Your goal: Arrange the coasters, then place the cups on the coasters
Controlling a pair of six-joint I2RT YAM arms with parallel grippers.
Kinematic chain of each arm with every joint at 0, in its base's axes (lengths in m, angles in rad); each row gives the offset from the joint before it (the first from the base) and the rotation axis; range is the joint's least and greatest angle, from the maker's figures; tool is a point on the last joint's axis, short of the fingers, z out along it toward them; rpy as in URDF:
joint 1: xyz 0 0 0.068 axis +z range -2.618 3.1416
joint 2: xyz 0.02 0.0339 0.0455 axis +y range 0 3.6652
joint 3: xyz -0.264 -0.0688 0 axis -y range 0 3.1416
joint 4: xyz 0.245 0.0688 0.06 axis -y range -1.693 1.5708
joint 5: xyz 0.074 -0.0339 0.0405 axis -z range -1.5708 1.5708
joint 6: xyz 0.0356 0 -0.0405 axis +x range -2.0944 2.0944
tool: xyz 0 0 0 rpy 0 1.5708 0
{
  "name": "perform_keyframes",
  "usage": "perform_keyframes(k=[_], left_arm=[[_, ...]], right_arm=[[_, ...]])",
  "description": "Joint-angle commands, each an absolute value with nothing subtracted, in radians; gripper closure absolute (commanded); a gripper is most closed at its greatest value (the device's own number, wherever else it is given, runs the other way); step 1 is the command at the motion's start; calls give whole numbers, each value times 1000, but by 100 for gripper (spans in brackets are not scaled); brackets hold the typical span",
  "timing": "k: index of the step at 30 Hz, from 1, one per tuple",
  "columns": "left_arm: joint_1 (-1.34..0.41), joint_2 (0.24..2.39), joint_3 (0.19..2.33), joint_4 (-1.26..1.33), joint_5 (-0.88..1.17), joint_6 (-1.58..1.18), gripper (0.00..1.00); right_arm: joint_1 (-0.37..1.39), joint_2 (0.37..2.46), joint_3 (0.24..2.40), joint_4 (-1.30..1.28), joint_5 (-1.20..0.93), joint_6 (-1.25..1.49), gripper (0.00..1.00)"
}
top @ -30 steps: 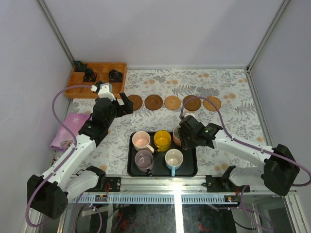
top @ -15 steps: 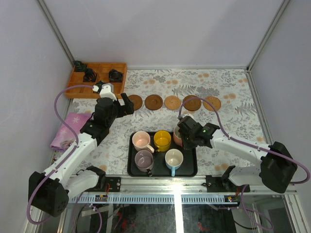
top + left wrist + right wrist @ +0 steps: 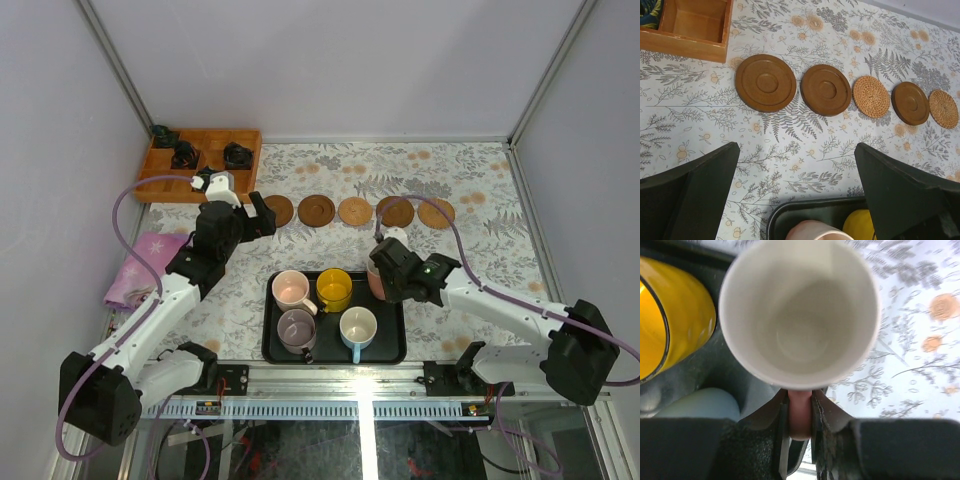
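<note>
Cup (image 3: 800,310), white with a pink handle, is at the right edge of the tray (image 3: 385,356), its handle pinched in the right gripper (image 3: 800,412); such a thin hold may let it swing or slip, while the left gripper (image 3: 795,170) gapes wide.

Pale grey walls (image 3: 340,60) on three sides, metal posts (image 3: 117,100) in upper corners. Floral cloth (image 3: 470,260) covers table (image 3: 300,170). Bright glare on rail (image 3: 365,405), bottom centre.

The left arm (image 3: 160,305) and right arm (image 3: 500,305) share white link shells and bulky black joints. A lilac cable (image 3: 118,215) loops along each. The left hand (image 3: 796,149) has matte black wedge fingers (image 3: 695,190).
</note>
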State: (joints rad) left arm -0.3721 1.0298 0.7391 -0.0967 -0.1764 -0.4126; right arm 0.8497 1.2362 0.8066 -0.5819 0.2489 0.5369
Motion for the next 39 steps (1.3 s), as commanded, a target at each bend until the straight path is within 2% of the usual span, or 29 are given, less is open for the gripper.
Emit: perform_keyframes(k=[1,9,14,19,27,33,39], left_arm=[[-367,1039,733,-16,-186,-410,0],[-367,1050,730,2,-192,-411,0],[-367,1048,726,20,-198,-408,0],[-367,1054,724,37,-207,-404,0],[-367,1090,731,78,-216,-391,0],[-367,1114,725,117,-225,-386,0],[-366,1134,728,130,-222,-380,0]], right_arm=[[848,1168,910,-558,451,485,100],[824,1151,950,-512,580,416,100],[710,1126,912,-394,583,346,100],[548,1108,846,-201,535,223,100],[325,1217,758,191,331,83,100],[244,1315,723,411,259,44,100],[181,1364,722,497,223,43,100]])
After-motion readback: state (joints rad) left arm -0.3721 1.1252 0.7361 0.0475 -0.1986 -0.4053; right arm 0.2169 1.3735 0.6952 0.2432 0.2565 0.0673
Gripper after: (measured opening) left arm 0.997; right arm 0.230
